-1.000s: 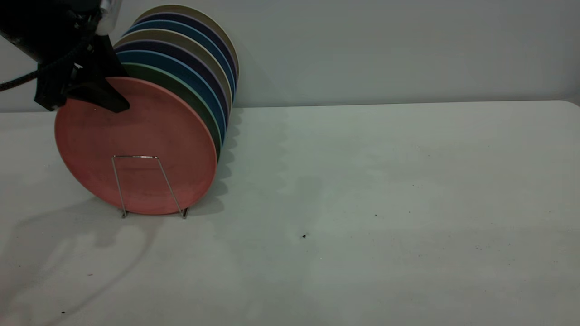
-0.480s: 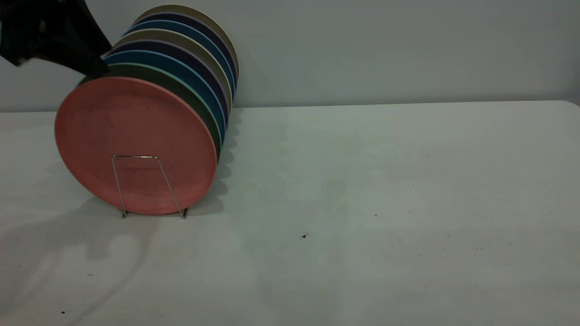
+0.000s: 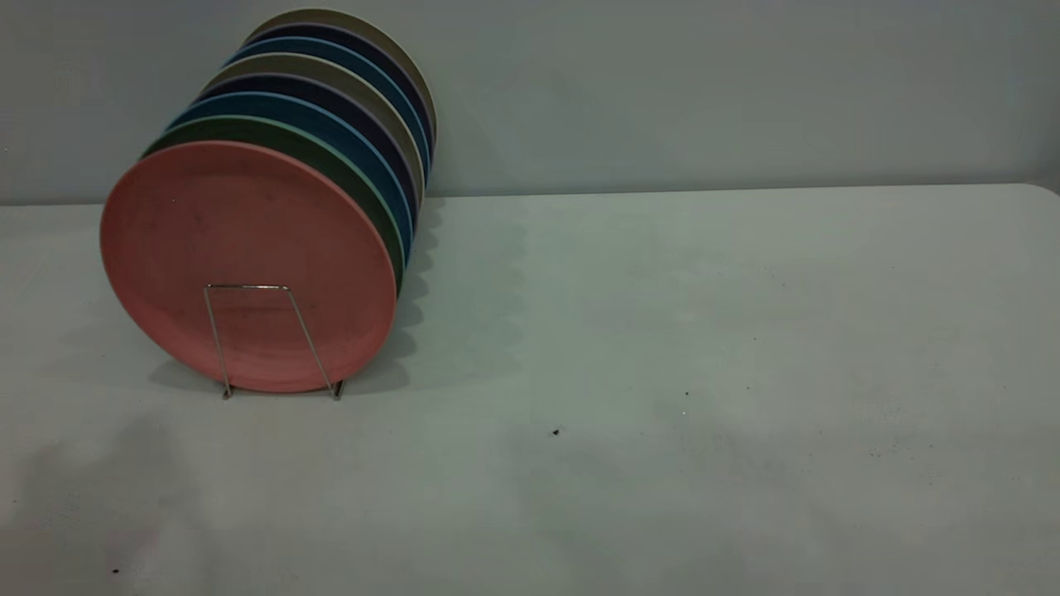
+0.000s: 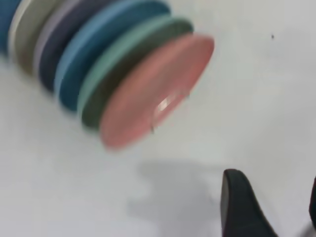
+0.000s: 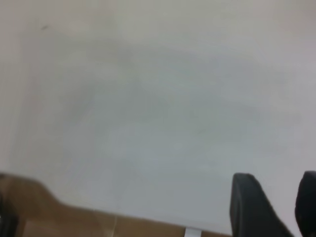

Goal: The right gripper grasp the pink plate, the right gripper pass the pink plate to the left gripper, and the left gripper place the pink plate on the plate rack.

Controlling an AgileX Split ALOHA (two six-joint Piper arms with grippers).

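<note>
Nearest on the pale worktop lie a few dark specks, one small speck near the middle. Behind them, at the left, the plate rack shows its front wire loop — a thin silver trapezoid whose two feet rest on the worktop. The pink plate stands on edge right behind that loop, leaning back a little, its broad face turned toward the exterior camera. It is the front plate of the row. Just behind it comes a green plate, then a blue plate, then further dark, beige and blue plates running back toward the grey wall.

Neither arm appears in the exterior view. In the left wrist view the left gripper hangs over bare worktop, apart from the pink plate and holding nothing — its two black fingers stand spread with worktop visible between them. In the right wrist view the right gripper is over bare worktop near the table's edge, its fingers likewise parted and empty, with brown floor showing past the edge.
</note>
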